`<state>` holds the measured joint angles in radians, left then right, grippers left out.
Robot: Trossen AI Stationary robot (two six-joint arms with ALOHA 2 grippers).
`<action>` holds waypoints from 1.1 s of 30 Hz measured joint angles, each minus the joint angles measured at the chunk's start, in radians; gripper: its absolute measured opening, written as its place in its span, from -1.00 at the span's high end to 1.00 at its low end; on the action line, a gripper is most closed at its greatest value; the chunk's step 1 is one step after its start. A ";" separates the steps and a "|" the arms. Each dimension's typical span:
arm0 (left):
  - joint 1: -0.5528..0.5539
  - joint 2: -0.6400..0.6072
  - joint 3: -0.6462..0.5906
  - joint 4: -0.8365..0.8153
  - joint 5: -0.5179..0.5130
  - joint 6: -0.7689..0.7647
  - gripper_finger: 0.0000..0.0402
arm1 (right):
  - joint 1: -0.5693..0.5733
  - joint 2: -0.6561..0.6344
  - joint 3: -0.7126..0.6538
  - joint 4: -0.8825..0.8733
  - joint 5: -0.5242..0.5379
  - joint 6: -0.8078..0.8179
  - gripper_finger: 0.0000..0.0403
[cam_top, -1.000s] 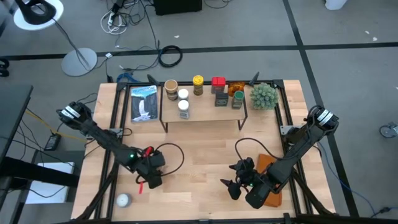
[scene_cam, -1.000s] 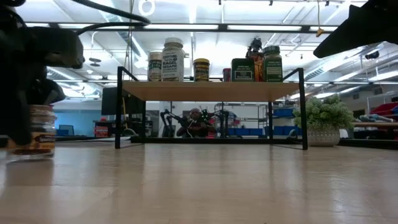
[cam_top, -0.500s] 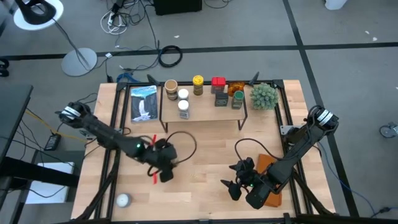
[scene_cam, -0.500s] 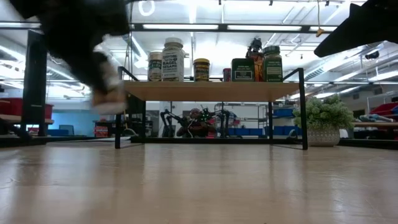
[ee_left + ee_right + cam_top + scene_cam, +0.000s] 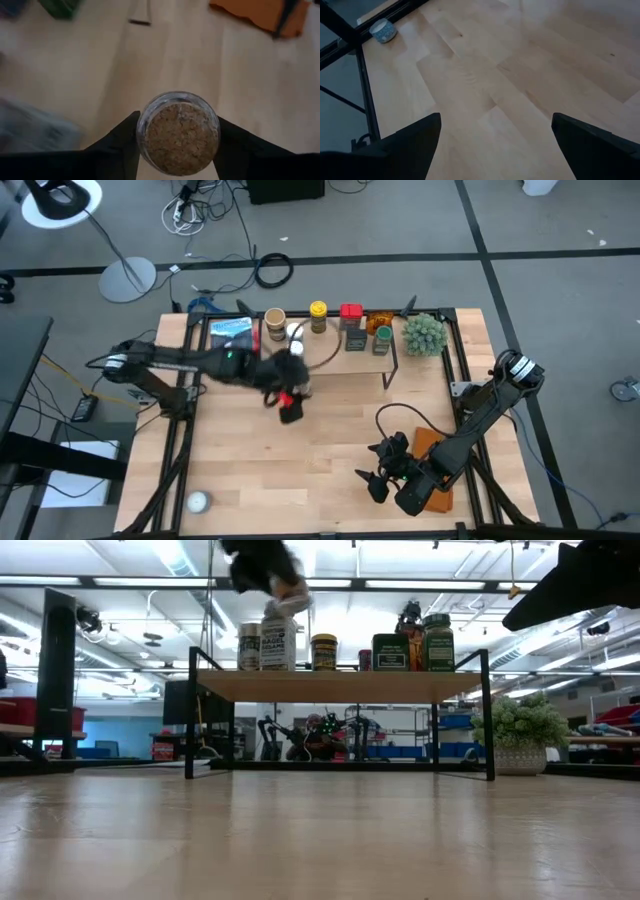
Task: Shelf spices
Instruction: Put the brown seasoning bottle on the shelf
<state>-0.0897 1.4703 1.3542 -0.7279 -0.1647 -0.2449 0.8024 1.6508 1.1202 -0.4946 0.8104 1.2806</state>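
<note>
1. well, the left tool is clamped round a small clear glass jar of brown ground spice, gripped by its sides, and carries it in the air at the front left of the low light-wood shelf on thin black legs.
2. the main risk, as i judge it, is a knock: the white-lidded jars and the brown-lidded jar already stand at that left end of the shelf, so a low or fast approach could topple them.
3. the arm is blurred in the high and low views, which suggests quick travel; a jar held only by two fingers could slip or twist under that.
4. set down too near the front edge, the jar could tip off onto the pale wooden counter.
5. the shelf also bears a yellow-lidded jar, a red box, a dark tin and a green-lidded jar; free board lies mostly toward the front and middle.
6. the held jar looks nearly full of brown powder; what the shelf jars hold i cannot tell from here.
7. the right tool waits wide and empty, near the front right of the counter, beside an orange-brown folded cloth.
</note>
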 joint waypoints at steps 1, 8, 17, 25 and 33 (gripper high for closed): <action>0.024 0.020 0.048 -0.030 0.006 0.023 0.05 | 0.000 0.000 0.000 0.000 0.000 -0.001 -0.89; 0.142 0.225 0.375 -0.221 0.048 0.193 0.04 | 0.000 0.000 0.000 0.000 -0.001 -0.022 -0.89; 0.254 0.469 0.622 -0.390 0.062 0.296 0.04 | 0.000 0.000 0.000 0.001 -0.002 -0.028 -0.89; 0.334 0.538 0.624 -0.379 0.111 0.344 0.04 | 0.008 0.000 0.000 0.000 -0.003 -0.028 -0.89; 0.369 0.537 0.624 -0.363 0.110 0.343 -0.04 | 0.008 0.000 0.000 0.000 -0.003 -0.034 -0.89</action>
<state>0.2788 2.0075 1.9785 -1.0906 -0.0545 0.0980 0.8104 1.6505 1.1202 -0.4950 0.8074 1.2468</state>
